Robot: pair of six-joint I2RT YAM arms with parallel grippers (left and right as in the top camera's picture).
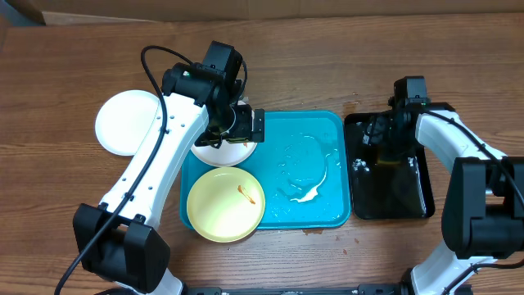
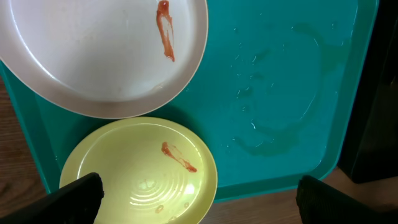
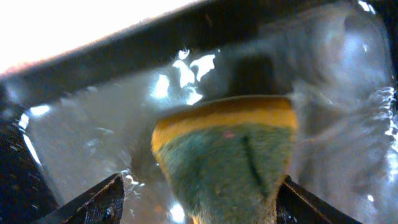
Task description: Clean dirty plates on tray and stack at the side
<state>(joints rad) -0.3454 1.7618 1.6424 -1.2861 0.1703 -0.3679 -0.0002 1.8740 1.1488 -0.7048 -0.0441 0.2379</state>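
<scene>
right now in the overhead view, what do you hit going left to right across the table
round white plate on the bare wood → pale yellow round plate with a red smear → wet patch of the turquoise rectangular plastic tray → narrow black tray → right gripper hanging over it

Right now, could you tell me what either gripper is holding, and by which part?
The left gripper is open, holding nothing. The right gripper brackets the sponge by its sides; an actual grip cannot be told.

The left arm (image 1: 176,131) covers most of the white plate (image 1: 225,152) on the tray (image 1: 327,123). The sponge (image 3: 227,162) looks blurry up close.
</scene>
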